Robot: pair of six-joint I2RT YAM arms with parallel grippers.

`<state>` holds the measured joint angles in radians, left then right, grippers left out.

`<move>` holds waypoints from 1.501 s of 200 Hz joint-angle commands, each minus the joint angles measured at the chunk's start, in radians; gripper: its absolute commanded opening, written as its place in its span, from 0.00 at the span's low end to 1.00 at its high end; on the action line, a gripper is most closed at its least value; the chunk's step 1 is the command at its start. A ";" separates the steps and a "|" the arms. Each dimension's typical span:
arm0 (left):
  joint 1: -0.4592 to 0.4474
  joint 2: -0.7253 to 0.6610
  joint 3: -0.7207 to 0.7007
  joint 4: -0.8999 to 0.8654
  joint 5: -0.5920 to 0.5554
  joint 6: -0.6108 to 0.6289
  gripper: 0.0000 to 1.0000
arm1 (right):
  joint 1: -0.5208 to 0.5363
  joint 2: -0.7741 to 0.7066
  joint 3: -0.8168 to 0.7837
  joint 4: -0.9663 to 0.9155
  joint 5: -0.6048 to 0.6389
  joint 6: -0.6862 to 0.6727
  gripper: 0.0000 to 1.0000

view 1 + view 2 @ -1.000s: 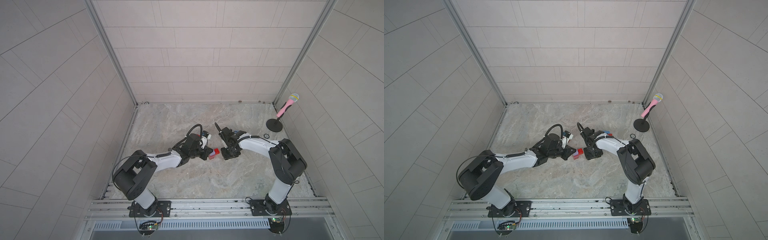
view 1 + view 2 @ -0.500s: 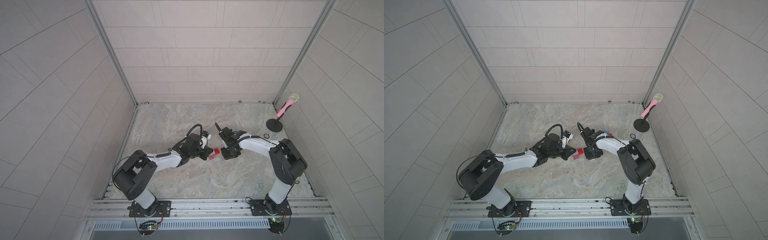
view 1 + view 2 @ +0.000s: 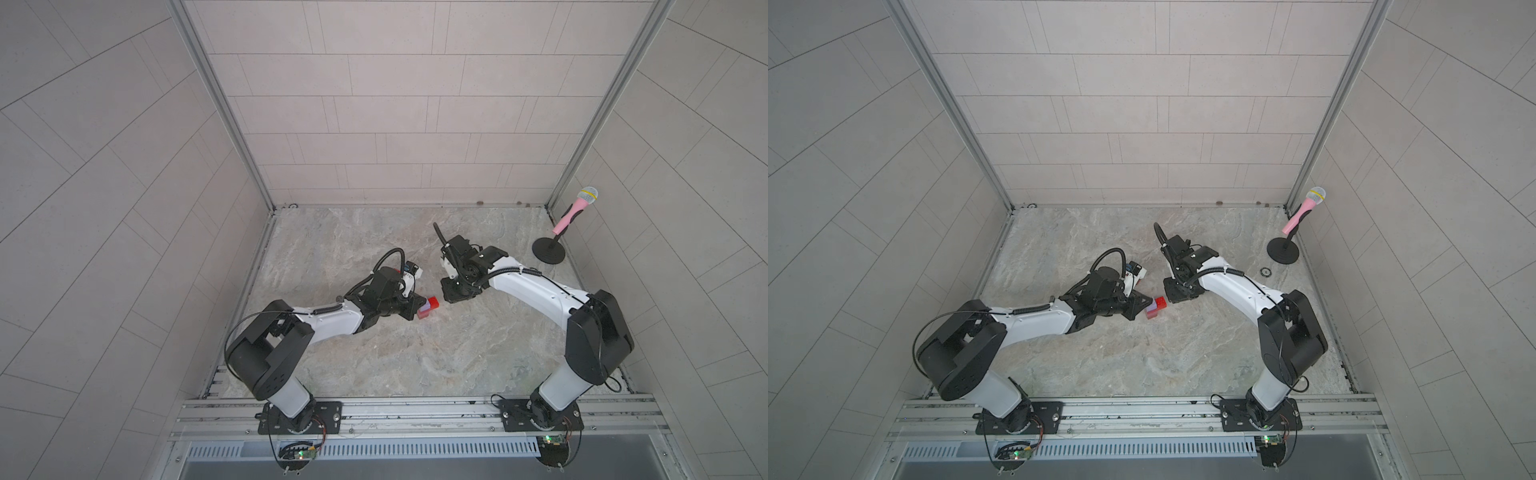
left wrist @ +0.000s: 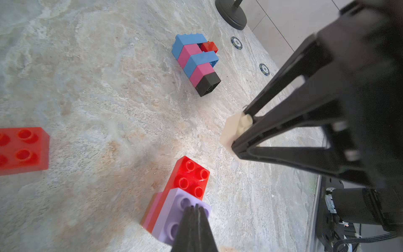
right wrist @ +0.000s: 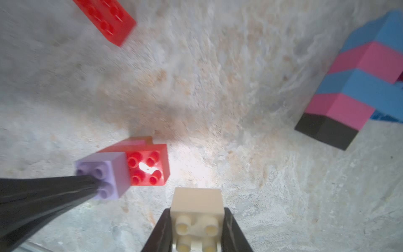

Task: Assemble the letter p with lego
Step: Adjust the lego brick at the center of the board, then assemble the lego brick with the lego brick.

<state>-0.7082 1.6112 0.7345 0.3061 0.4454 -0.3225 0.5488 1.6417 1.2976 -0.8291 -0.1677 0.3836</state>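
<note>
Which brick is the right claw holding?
The cream brick: it is the only one pinched in the right gripper. The lilac brick and red bricks are not gripped.

Small brick cluster point(image 4: 187, 181) lies between left claw point(image 4: 194, 209) and right claw point(image 4: 242, 128).

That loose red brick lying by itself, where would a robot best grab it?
Probably across its two long side walls, coming straight down from above. The red brick lies flat, studs up, apart from the others, so those walls are flat, parallel and free.
</note>
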 commanded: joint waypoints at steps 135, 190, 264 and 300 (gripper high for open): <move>-0.003 0.103 -0.073 -0.317 -0.080 0.015 0.00 | 0.024 0.158 0.127 -0.068 -0.088 -0.066 0.04; -0.002 0.103 -0.072 -0.317 -0.080 0.015 0.00 | 0.026 0.179 0.131 -0.068 -0.079 -0.067 0.04; -0.002 0.104 -0.073 -0.317 -0.081 0.016 0.00 | 0.025 0.205 0.143 -0.071 -0.069 -0.077 0.03; -0.002 0.103 -0.073 -0.317 -0.080 0.015 0.00 | 0.025 0.220 0.154 -0.082 -0.066 -0.087 0.03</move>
<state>-0.7082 1.6146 0.7368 0.3069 0.4461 -0.3218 0.5709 1.8339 1.4384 -0.8864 -0.2543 0.3172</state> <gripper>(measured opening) 0.034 0.346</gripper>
